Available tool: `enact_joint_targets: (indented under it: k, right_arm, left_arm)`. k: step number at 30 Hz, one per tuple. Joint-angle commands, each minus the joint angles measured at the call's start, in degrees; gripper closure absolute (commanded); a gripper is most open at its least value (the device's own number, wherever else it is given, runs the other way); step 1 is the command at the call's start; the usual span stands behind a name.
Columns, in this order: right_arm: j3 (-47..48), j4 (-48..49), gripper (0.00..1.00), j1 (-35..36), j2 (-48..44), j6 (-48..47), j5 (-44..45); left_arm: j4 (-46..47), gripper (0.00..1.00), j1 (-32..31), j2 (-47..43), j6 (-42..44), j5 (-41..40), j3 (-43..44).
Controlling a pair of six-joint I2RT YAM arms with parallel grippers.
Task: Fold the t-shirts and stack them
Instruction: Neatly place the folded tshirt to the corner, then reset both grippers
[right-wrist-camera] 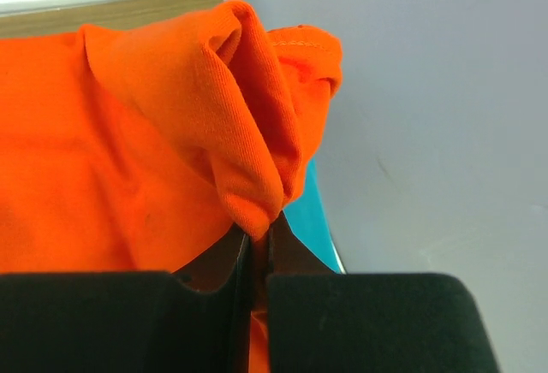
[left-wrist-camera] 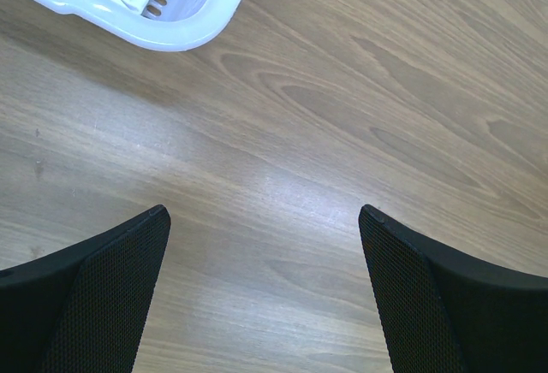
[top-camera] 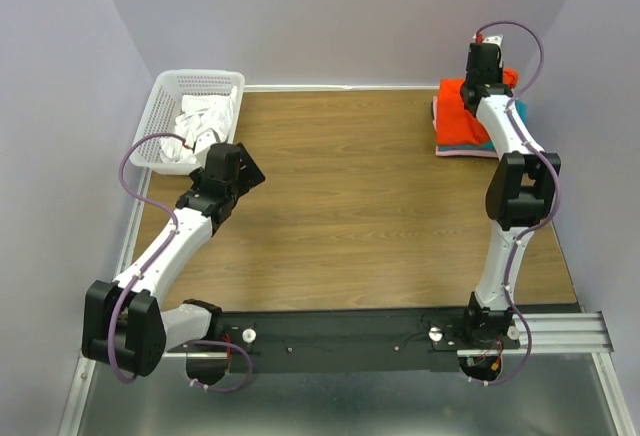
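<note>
A bright orange-red t-shirt [top-camera: 462, 121] lies on a stack at the table's far right corner, with a teal shirt [top-camera: 519, 111] and a pink edge [top-camera: 465, 153] under it. My right gripper [top-camera: 487, 68] is over the stack's far edge, shut on a bunched fold of the orange-red shirt [right-wrist-camera: 163, 142]; the teal shirt [right-wrist-camera: 310, 210] shows below it. My left gripper [top-camera: 240, 168] hangs open and empty above bare table [left-wrist-camera: 274, 176], near the basket. White shirts [top-camera: 200, 121] lie in the basket.
A white plastic mesh basket [top-camera: 170, 91] stands at the far left corner; its rim shows in the left wrist view [left-wrist-camera: 163, 35]. Grey walls close the table at the back and both sides. The wooden table [top-camera: 350, 206] spans the middle.
</note>
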Motion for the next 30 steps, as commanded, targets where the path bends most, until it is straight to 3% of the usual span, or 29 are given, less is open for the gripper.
enact_joint_targets:
  k: [1, 2, 4, 5, 7, 8, 9, 18, 24, 28, 30]
  right_arm:
    - [2.59, 0.04, 0.91, -2.22, 3.40, 1.55, -3.30]
    - [2.86, 0.12, 0.88, -2.40, 3.92, 1.64, -3.22]
    - [3.73, -0.05, 0.73, -2.93, 5.50, 2.25, -2.43]
    - [4.09, -0.05, 0.73, -3.10, 5.95, 2.25, -2.42]
    - [4.79, 0.04, 0.53, -3.54, 6.74, 2.95, -0.06]
    - [4.88, 0.04, 0.38, -3.63, 7.18, 3.48, 1.08]
    - [4.88, 0.04, 0.01, -3.63, 7.18, 3.92, 2.05]
    - [1.90, -0.31, 0.00, -3.72, 0.25, 7.87, -2.24]
    - [-5.74, -1.02, 0.00, -3.63, -12.75, 16.65, -16.91]
    - [-13.38, -0.93, 0.00, -3.63, -22.15, 25.71, -30.77]
    - [-20.93, -0.49, 0.00, -2.84, -28.92, 29.65, -33.00]
  left_arm:
    - [-0.05, 0.02, 0.43, 0.50, 0.42, -0.81, 1.66]
    - [-0.14, 0.02, 0.43, 0.59, 0.42, -0.90, 1.66]
    - [-0.40, 0.02, 0.43, 0.59, 0.42, -1.34, 2.19]
    - [-0.58, 0.02, 0.43, 0.59, 0.42, -1.34, 2.19]
    - [-0.93, 0.02, 0.43, 0.76, 0.42, -1.60, 2.63]
    - [-1.02, 0.02, 0.43, 0.76, 0.42, -1.69, 2.63]
    - [-1.19, 0.02, 0.43, 0.68, 0.42, -1.78, 2.98]
    - [-1.63, 0.02, 0.43, -1.08, 0.77, -2.13, 3.60]
    - [-1.98, 0.02, 0.43, -5.38, 1.39, -1.60, 3.07]
    - [-1.64, 0.02, 0.43, -9.34, 2.00, -0.99, 2.19]
    - [-1.02, 0.02, 0.52, -11.88, 1.74, -0.46, 1.06]
